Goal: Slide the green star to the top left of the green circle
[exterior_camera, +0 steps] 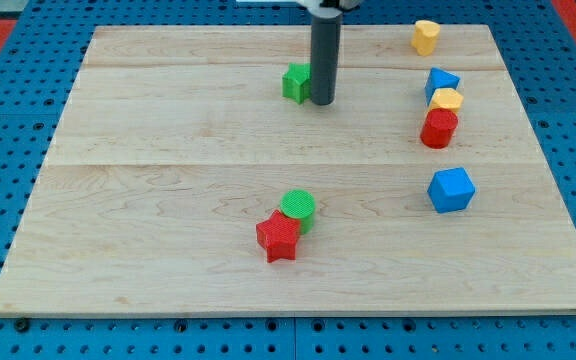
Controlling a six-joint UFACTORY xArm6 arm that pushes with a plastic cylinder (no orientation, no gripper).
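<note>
We are viewing wooden board (168, 130). Red star (278, 238) is lying near view's bottom centre, touching green circle (298, 207) at its upper right. Green star (295, 83) is sitting near view's top, well apart from circle. My tip (323, 102), plain rod holding nothing, is touching star's right side. Yellow block (426, 36), blue block (441, 81), yellow block (447, 99), red block (438, 128), blue cube (451, 189) are lining view's right.

Views: 1 camera only, so no shared part with another view.
Position: above the worktop (168, 200), beyond the edge at the view's bottom.
Facing: down and toward the view's top; the far edge looks narrower.
Nearness: middling; all 4 worktop edges fit.
Cut off: the rod's upper end leaves the view's top.
</note>
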